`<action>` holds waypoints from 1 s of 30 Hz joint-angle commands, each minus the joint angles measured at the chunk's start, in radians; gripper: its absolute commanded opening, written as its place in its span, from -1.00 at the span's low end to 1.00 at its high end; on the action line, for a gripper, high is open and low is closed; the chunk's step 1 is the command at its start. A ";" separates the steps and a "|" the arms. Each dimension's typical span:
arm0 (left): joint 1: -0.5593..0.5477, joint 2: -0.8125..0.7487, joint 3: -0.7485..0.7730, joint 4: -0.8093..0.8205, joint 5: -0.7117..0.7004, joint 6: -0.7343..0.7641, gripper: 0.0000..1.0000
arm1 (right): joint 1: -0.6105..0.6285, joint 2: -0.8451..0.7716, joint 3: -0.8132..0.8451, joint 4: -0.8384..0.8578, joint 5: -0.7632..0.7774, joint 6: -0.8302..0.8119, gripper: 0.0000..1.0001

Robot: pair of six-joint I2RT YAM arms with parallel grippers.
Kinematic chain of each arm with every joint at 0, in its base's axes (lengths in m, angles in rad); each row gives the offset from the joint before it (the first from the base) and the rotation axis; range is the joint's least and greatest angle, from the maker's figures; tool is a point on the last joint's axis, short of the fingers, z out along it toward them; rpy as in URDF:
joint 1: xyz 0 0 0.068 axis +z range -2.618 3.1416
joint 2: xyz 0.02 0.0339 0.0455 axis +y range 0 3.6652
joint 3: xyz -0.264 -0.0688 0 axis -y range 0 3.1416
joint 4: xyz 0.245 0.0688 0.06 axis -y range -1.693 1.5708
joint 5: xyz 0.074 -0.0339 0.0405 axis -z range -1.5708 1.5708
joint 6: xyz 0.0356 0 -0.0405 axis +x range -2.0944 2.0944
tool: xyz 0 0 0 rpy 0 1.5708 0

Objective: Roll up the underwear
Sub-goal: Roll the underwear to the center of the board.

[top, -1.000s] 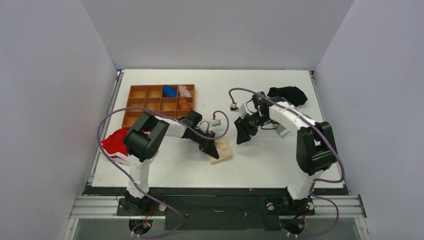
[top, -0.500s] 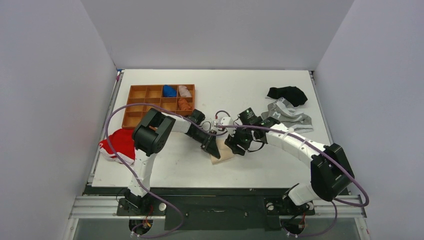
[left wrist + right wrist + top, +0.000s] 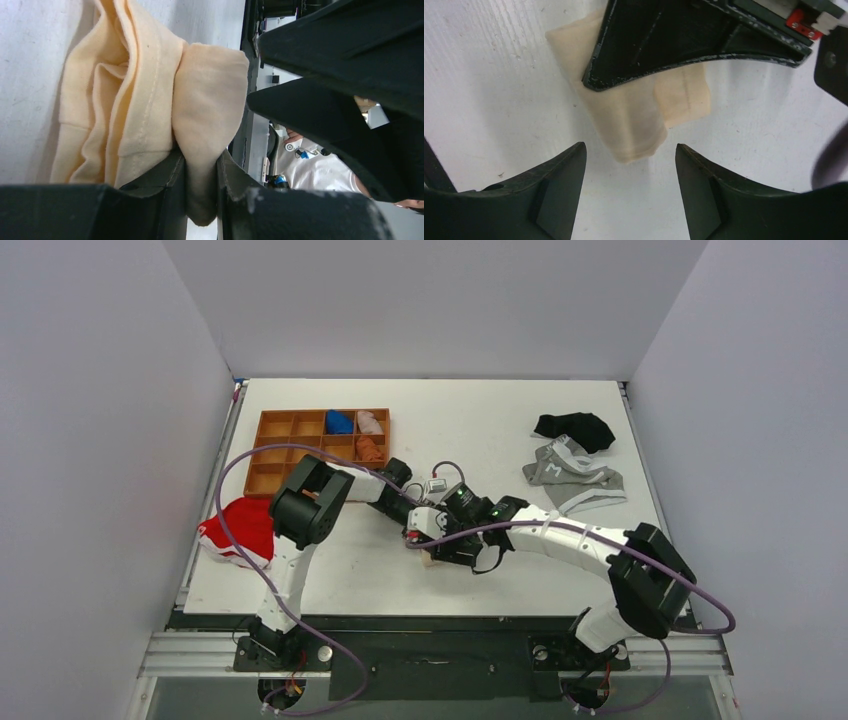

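Note:
The cream underwear (image 3: 429, 559) lies folded into a small bundle on the white table and is mostly hidden under both grippers. In the left wrist view its layered folds (image 3: 140, 95) fill the left side. My left gripper (image 3: 200, 167) is shut on one fold of it, low at the table (image 3: 417, 533). My right gripper (image 3: 630, 146) is open, its jaws wide apart and straddling the near end of the bundle (image 3: 631, 125) just above the table. It hovers right beside the left gripper (image 3: 447, 545), whose black finger (image 3: 674, 40) crosses over the fabric.
An orange compartment tray (image 3: 278, 426) at the back left holds blue, white and orange rolls. A red garment (image 3: 240, 530) lies at the left edge. A grey garment with a white waistband (image 3: 572, 475) and a black one (image 3: 575, 426) lie at the back right.
My right arm has moved a little left and toward me, and its gripper has opened wider over the underwear. The left gripper has stayed shut on the fabric, barely moving.

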 commanded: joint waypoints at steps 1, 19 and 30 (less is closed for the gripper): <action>-0.008 0.070 -0.015 -0.043 -0.195 0.085 -1.00 | 0.044 0.043 0.011 0.033 0.084 -0.054 0.23; -0.010 0.086 0.005 -0.091 -0.175 0.118 -1.00 | 0.062 0.194 0.079 0.058 0.096 -0.095 0.14; -0.010 0.081 0.032 -0.153 -0.177 0.161 -0.82 | 0.063 0.237 0.122 -0.072 0.018 -0.049 -0.96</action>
